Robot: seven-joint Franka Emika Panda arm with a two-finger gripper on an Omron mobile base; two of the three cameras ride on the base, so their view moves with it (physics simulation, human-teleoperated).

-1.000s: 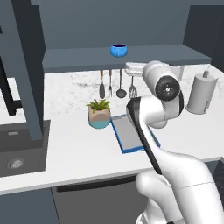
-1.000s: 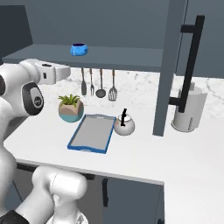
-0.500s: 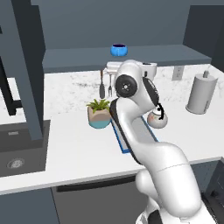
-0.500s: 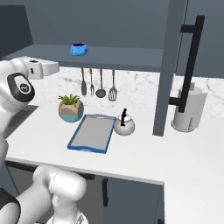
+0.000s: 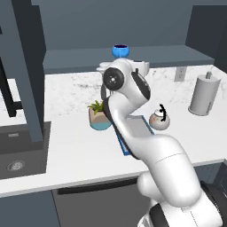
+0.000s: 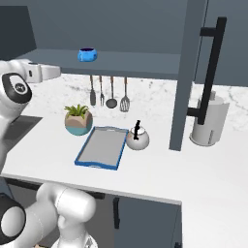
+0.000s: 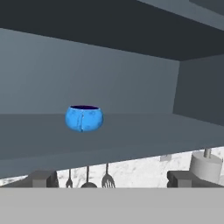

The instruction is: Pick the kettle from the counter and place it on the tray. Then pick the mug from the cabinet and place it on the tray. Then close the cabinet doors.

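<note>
The blue mug (image 7: pixel 84 118) sits on the cabinet shelf (image 7: pixel 144 138), ahead of my gripper (image 7: pixel 111 178) and a little to its left. The gripper is open, its fingertips (image 7: pixel 42 178) wide apart with nothing between them. From the right base, my hand (image 6: pixel 44 71) hovers left of the mug (image 6: pixel 87 54), just below shelf height. The whitish kettle (image 6: pixel 137 139) stands on the counter (image 6: pixel 160 169) against the right rim of the blue-rimmed tray (image 6: pixel 101 147). From the left base, my arm hides part of the tray (image 5: pixel 138 128), with the kettle (image 5: pixel 158 119) beside it.
A potted plant (image 6: pixel 78 120) stands behind the tray's left corner. Utensils (image 6: pixel 107 92) hang on the back wall. A paper-towel roll (image 6: pixel 208 121) is at the right, behind an open cabinet door (image 6: pixel 190 72). The other door (image 5: pixel 26 66) hangs open over the sink (image 5: pixel 17 150).
The arm has shifted a little leftwards near shelf height, so the hand faces the mug. Kettle, tray and mug have not moved.
</note>
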